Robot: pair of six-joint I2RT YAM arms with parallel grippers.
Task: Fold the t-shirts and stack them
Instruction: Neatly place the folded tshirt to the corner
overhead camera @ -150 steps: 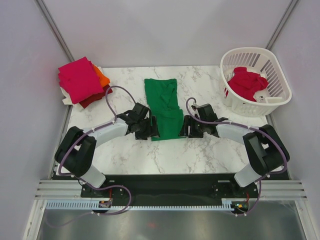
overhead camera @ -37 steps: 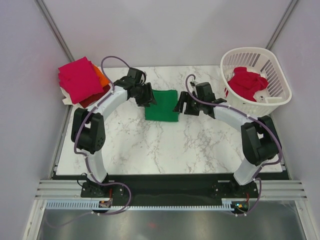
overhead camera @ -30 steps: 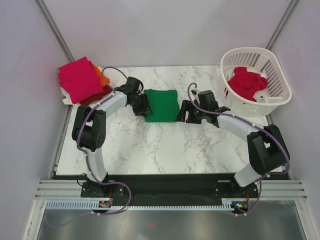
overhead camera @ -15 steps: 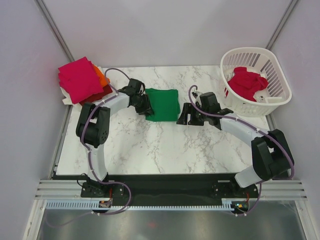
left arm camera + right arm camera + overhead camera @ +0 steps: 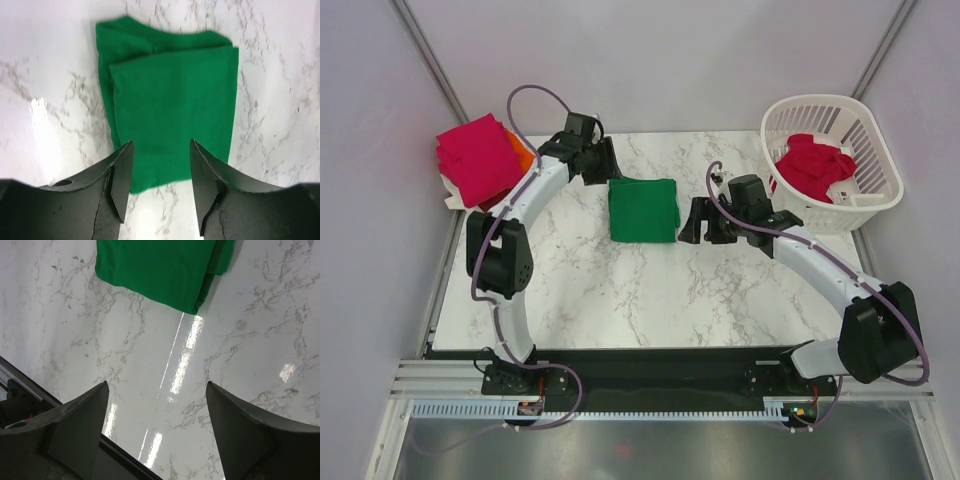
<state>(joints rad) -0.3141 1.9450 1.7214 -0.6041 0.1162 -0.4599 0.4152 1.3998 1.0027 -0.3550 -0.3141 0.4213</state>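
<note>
The folded green t-shirt lay on the table between our two spread, empty grippers. Our left gripper hovered at its far-left corner, nearer the stack; our right gripper sat beside its right edge.

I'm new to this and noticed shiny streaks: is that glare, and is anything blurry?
Yes, glare. Right wrist view: long white streaks on the marble table near the green t-shirt. Left wrist view: a washed-out bright patch on the marble beside it. Top view: evenly lit, sharp.
</note>
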